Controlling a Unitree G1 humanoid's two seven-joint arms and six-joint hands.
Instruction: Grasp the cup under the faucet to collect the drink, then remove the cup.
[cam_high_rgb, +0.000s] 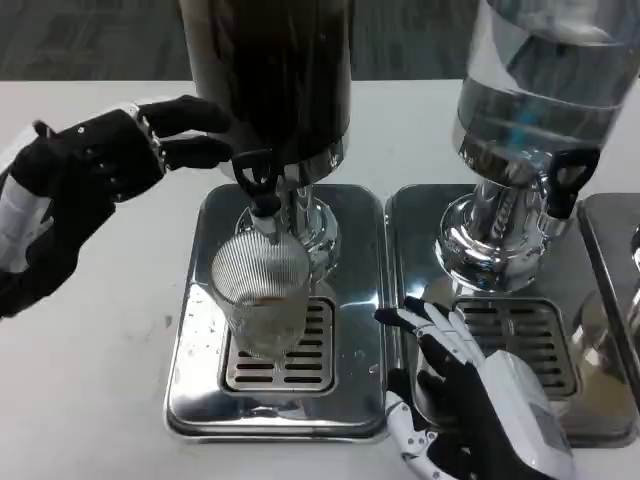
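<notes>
A clear ribbed cup (262, 296) stands on the drip grate (290, 362) of the left dispenser, directly under its black faucet (258, 185). The dispenser's tank (268, 70) holds a dark drink. My left hand (95, 160) hovers at the upper left with fingers reaching toward the faucet handle, holding nothing. My right hand (470, 400) lies at the bottom right, fingers spread, beside the tray and apart from the cup.
A second dispenser (530, 110) with a clear tank stands on its own steel tray (480, 320) to the right. The left steel tray (190, 390) has raised shiny edges. White table (90, 380) lies open to the left.
</notes>
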